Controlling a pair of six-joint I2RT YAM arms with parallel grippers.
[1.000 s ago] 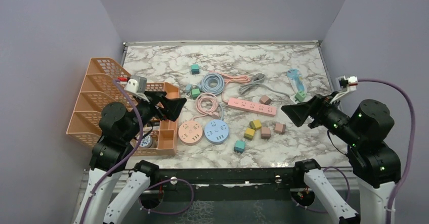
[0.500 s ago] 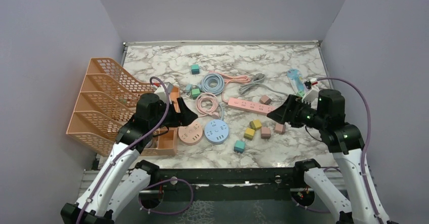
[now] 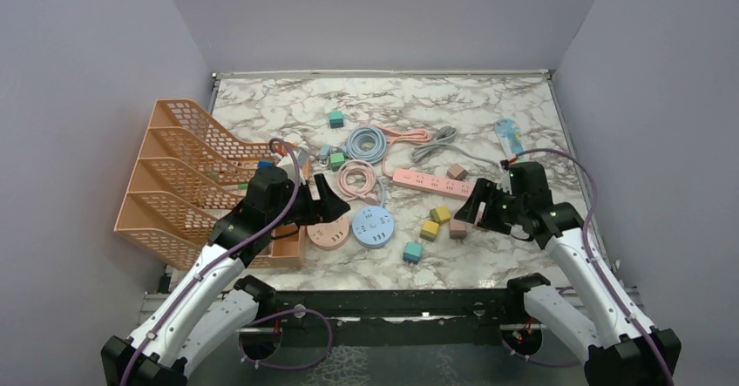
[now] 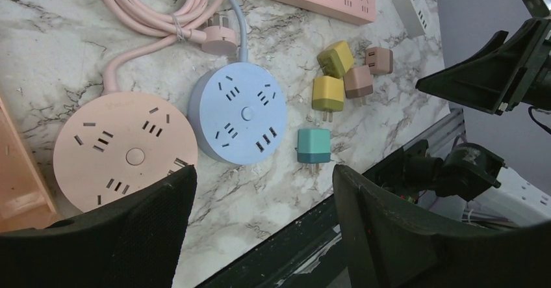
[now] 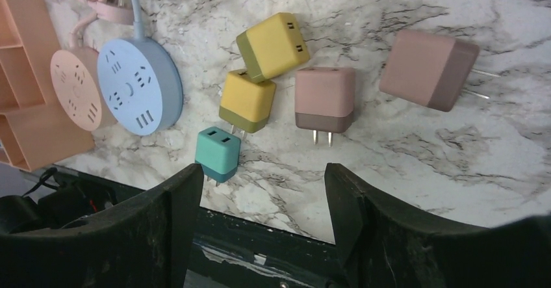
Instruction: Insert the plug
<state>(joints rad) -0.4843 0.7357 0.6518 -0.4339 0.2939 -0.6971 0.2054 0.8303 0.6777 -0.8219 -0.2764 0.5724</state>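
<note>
Left gripper (image 4: 263, 187) wide, empty, by blue round socket (image 4: 238, 114). Right gripper (image 5: 263, 181) wide, empty, near teal plug adapter (image 5: 218, 153).

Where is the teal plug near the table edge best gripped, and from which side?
Probably take the teal plug by its two flat side faces, from above. It lies flat, prongs toward the near edge; a yellow plug crowds its far end, so only the sides stand free.
</note>
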